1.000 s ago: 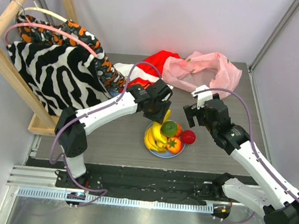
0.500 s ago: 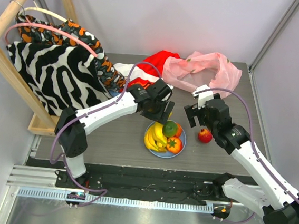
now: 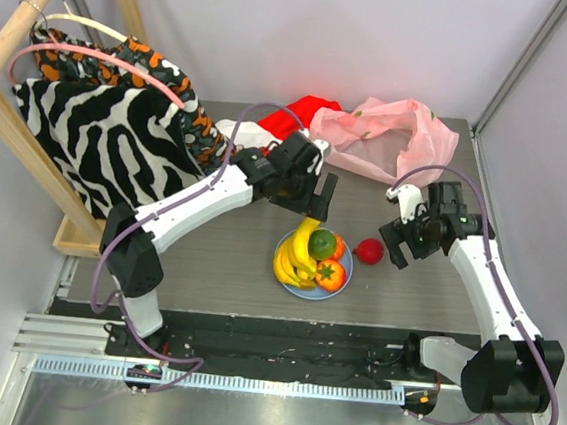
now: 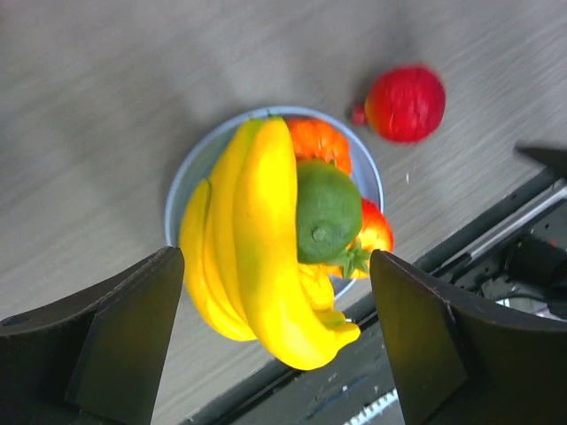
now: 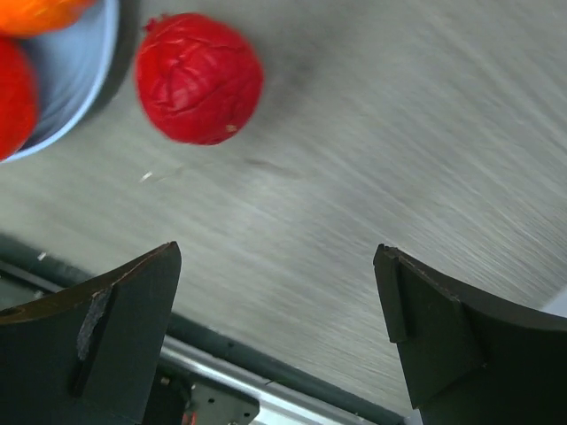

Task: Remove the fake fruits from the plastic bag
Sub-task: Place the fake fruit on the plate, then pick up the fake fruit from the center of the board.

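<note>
1. R gripper (image 5: 276,257): fingers spread wide, nothing btwn them. It hangs over bare table (image 3: 218,267) just R of the red fruit (image 5: 199,78), not touching it.
2. L gripper (image 4: 276,266): also spread wide & empty, hovering above the plate (image 4: 184,181) w/ the fruit pile directly below.
3. Change: 1 sec ago the red fruit lay against the plate's R rim w/ the R gripper close above. Half a sec ago it was further out to the R. Now it sits on the table near the rim but apart from it. The R arm has swung back toward its own side; the L gripper has pulled back a little toward the bag (image 3: 381,142).
4. My read: the red fruit was let go & rolled. It's out of the bag, so it counts as removed, though it's off the plate.
5. Plate: light blue. It holds bananas (image 4: 261,239), a green fruit (image 4: 326,211) on top, an orange fruit (image 4: 321,143) behind, and a red-orange fruit (image 4: 376,232) w/ green top at the near edge.
6. Bag: pink, crumpled, at the back of the table, R of centre, just behind both grippers. Can't tell if anything is left inside; if not, the task looks near done.
7. Surface: grey wood-grain top, black rail along the near edge.
8. Room: red cloth (image 3: 298,111) beside the bag; zebra cloth (image 3: 90,134) on a wooden rack (image 3: 19,41) at far L; plain pale walls.
</note>
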Robot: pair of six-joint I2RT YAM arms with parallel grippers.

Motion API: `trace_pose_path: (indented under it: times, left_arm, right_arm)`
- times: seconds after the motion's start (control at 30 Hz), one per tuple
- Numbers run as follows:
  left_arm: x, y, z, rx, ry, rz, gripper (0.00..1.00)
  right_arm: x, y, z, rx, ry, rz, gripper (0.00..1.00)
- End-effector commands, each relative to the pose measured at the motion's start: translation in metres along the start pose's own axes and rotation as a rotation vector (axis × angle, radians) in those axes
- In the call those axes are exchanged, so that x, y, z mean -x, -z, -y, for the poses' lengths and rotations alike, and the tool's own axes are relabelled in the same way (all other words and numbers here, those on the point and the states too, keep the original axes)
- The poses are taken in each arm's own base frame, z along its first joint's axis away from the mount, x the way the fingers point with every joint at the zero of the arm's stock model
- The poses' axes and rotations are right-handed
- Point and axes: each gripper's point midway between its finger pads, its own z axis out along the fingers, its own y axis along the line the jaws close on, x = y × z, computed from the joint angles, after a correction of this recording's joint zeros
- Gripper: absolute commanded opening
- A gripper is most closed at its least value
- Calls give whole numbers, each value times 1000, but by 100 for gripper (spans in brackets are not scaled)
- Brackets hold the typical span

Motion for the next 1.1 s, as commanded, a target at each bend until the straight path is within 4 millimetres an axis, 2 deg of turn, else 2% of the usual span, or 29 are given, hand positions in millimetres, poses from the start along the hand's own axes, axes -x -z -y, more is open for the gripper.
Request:
trace_pose_path:
  times: [0.0, 0.07, 0.1, 0.17, 0.2, 0.3, 0.4, 0.5, 0.6, 0.63, 0.83, 0.93, 0.97, 1.07]
  left_arm:
    - [63, 50, -1, -60, -12, 224, 91]
    - [75, 58, -7, -60, -6, 261, 91]
    - [81, 61, -17, -49, 7, 276, 91]
    - [86, 64, -25, -45, 21, 287, 91]
    - [89, 65, -35, -32, 36, 294, 91]
    - [92, 69, -46, -14, 53, 306, 91]
    - [93, 71, -51, -2, 51, 317, 90]
    - [92, 72, -54, 11, 44, 323, 91]
    - [90, 71, -57, 23, 39, 320, 90]
    - [90, 72, -58, 26, 39, 321, 90]
    - [90, 69, -57, 22, 37, 319, 90]
    - [91, 68, -57, 21, 39, 317, 90]
    - [91, 67, -57, 21, 39, 317, 89]
    - [91, 66, -58, 23, 38, 314, 90]
  right_arm:
    - [5, 5, -31, 192, 91, 43, 100]
    - [14, -2, -34, 217, 77, 79, 100]
    - [16, -4, -35, 231, 62, 83, 100]
    - [22, -9, -42, 285, 57, 96, 100]
    - [20, -16, -45, 316, 47, 75, 100]
    - [20, -33, -49, 371, 33, 49, 99]
    - [19, -46, -48, 387, 25, 24, 99]
    - [22, -55, -55, 449, 15, 25, 93]
    - [24, -63, -60, 479, 1, 0, 84]
    - [23, -67, -62, 494, -5, -13, 78]
    - [25, -76, -64, 499, -47, 5, 76]
    - [29, -84, -62, 481, -65, 10, 58]
    - [30, -85, -60, 471, -64, 11, 48]
    - [34, -78, -55, 451, -52, 11, 33]
